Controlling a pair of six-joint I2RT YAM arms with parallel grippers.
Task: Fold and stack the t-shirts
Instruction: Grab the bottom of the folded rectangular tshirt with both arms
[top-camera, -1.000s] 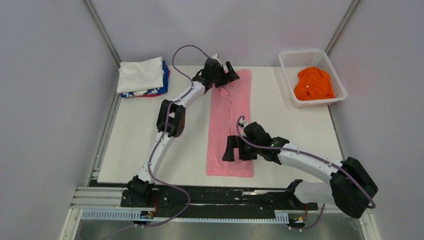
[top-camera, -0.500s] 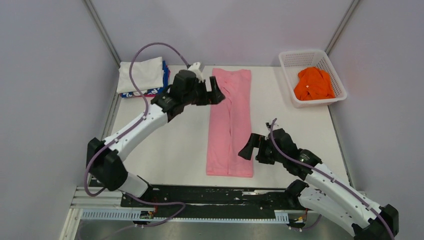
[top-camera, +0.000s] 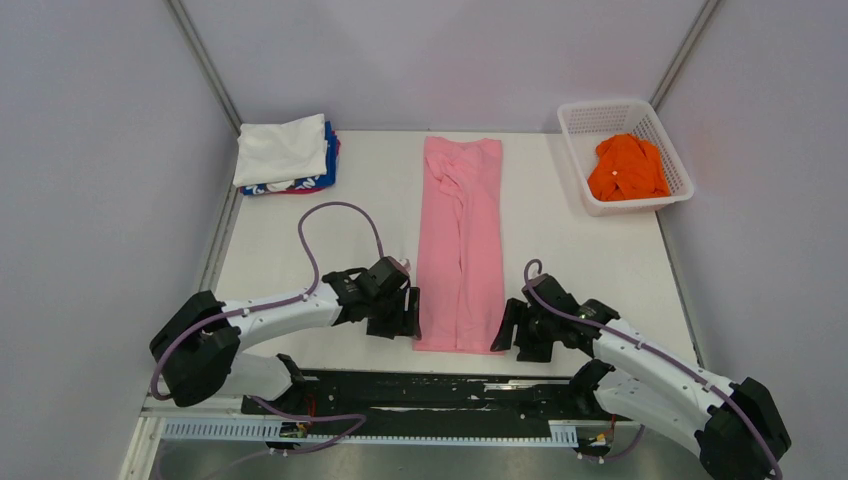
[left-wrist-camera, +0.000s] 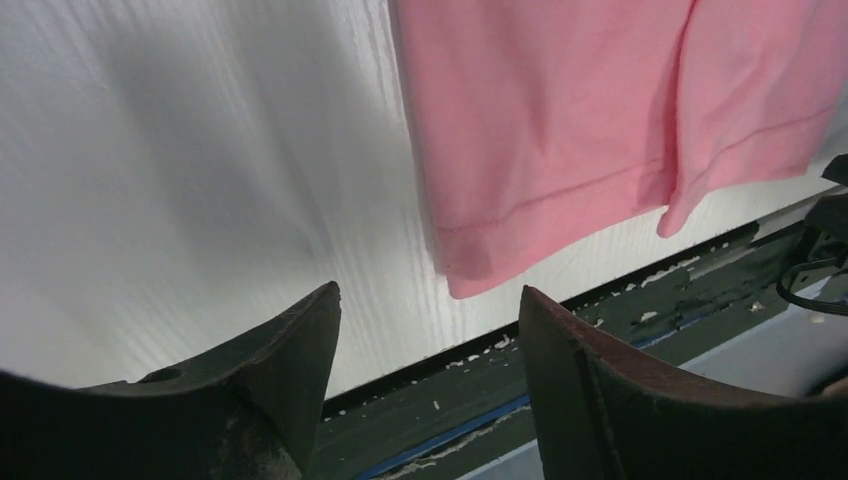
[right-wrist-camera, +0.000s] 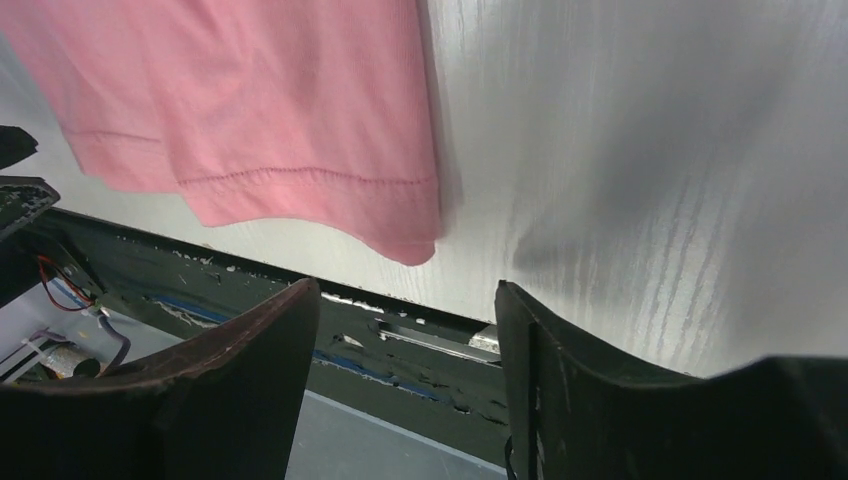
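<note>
A light pink t-shirt (top-camera: 460, 240) lies flat on the white table as a long narrow strip, its hem toward the near edge. My left gripper (top-camera: 410, 316) sits low beside the hem's left corner, jaws open and empty. In the left wrist view the pink hem corner (left-wrist-camera: 470, 270) lies just ahead of the left gripper (left-wrist-camera: 428, 300). At the hem's right corner my right gripper (top-camera: 507, 330) is also open and empty. The right wrist view shows that corner (right-wrist-camera: 410, 245) ahead of the right gripper (right-wrist-camera: 405, 295). An orange t-shirt (top-camera: 627, 167) lies crumpled in the basket.
A folded white t-shirt (top-camera: 282, 148) lies on a blue and red one (top-camera: 325, 172) at the far left corner. The white mesh basket (top-camera: 575, 135) stands at the far right. The black rail (top-camera: 440, 390) runs along the table's near edge, right behind both grippers.
My left arm swung from the shirt's far end down to the hem's near left corner. The right arm drew back off the shirt to the near right corner.
</note>
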